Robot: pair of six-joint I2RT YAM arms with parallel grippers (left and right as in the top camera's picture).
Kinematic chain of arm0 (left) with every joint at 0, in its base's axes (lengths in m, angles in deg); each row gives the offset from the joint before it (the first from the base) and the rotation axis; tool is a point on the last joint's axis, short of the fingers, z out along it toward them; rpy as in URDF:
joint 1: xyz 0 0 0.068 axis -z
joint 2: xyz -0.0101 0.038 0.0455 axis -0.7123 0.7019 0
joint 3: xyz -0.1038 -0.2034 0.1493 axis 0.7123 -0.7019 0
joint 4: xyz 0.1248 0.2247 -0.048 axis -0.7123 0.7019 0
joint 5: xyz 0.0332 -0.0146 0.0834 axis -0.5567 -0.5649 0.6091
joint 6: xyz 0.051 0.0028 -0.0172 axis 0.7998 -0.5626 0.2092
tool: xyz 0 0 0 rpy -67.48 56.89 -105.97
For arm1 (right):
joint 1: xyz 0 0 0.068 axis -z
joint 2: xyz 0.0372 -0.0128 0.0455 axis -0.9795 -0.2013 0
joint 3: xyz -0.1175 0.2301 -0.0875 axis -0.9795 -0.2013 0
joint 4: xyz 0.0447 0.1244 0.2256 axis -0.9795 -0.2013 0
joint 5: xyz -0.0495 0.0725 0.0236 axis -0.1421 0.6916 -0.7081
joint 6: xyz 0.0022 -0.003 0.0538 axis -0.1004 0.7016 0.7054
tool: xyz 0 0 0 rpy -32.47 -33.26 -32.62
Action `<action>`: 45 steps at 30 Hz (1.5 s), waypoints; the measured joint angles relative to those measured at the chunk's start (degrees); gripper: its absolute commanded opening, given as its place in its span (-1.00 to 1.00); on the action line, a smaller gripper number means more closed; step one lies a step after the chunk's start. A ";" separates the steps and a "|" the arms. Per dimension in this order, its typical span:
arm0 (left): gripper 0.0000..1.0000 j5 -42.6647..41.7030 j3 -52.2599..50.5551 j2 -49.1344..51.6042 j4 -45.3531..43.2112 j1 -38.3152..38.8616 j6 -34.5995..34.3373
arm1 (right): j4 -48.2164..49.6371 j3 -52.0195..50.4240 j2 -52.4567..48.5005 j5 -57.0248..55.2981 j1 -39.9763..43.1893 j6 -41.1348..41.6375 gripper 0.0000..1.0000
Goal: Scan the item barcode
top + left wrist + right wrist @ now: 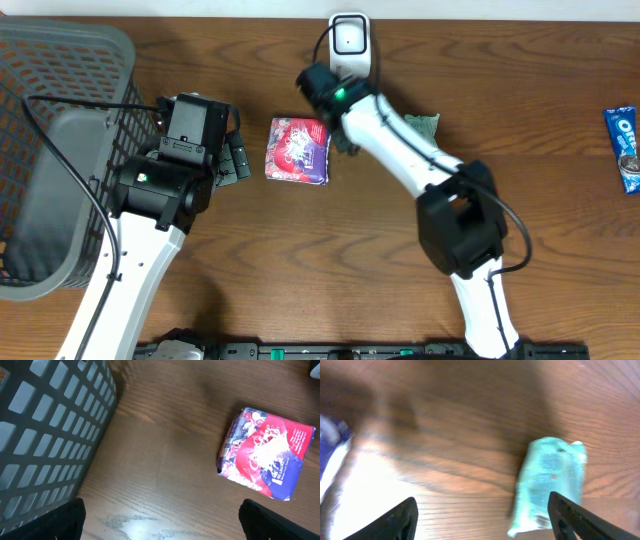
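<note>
The left gripper (162, 520) stands spread and empty, the red-and-purple packet (298, 150) lying flat on the table (520, 90) just to the right of it, between it and the right gripper (482, 510), likewise spread and empty.

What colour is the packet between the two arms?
The packet is red and blue with white; best in left wrist view.
</note>
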 measured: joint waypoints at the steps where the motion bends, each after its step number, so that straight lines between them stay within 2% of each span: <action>1: 0.96 0.00 0.00 0.00 -0.02 0.00 0.00 | -1.38 1.86 0.02 0.90 1.25 0.11 0.56; 5: 0.96 0.00 0.00 0.00 0.02 0.00 0.00 | -3.98 5.46 0.31 7.74 8.76 -0.96 0.41; 9: 0.96 0.00 0.00 0.00 0.00 0.00 0.00 | -3.91 3.82 0.31 12.13 13.14 -2.64 0.41; 14: 0.96 0.00 0.00 0.00 0.00 0.00 0.00 | -0.94 -2.25 0.31 10.78 13.20 -3.69 0.54; 19: 0.96 0.00 0.00 0.00 0.00 0.00 0.02 | 5.22 -9.33 0.28 6.82 13.00 -4.04 0.53; 26: 0.96 0.00 0.00 0.00 0.00 0.00 0.00 | 9.46 -14.08 0.94 4.61 13.25 -4.02 0.41; 30: 0.96 0.00 0.00 0.00 0.02 0.00 0.00 | 12.09 -16.61 2.08 4.61 13.46 -3.80 0.25; 32: 0.96 0.00 0.00 0.00 0.00 0.00 0.00 | 13.51 -18.03 2.86 5.99 14.19 -3.69 0.00; 33: 0.95 0.00 0.00 0.00 0.00 0.00 0.02 | 13.94 -18.45 3.15 7.02 14.64 -3.56 -0.21; 37: 0.96 0.00 0.00 0.00 0.00 0.00 0.00 | 14.43 -18.93 3.69 14.78 18.01 -3.56 -0.42; 39: 0.96 0.00 0.00 0.00 -0.02 0.00 0.00 | 14.16 -18.86 3.93 18.47 19.50 -3.63 -0.60; 40: 0.96 0.00 0.00 0.00 0.00 0.00 0.02 | 13.88 -18.67 4.15 21.09 20.61 -3.69 -0.75; 43: 0.96 0.00 0.00 0.00 0.00 0.00 0.00 | 12.92 -17.59 4.31 28.55 23.50 -3.69 -0.93; 45: 0.96 0.00 0.00 0.00 0.00 0.00 0.00 | 12.59 -16.96 4.31 37.33 26.45 -4.22 -0.95</action>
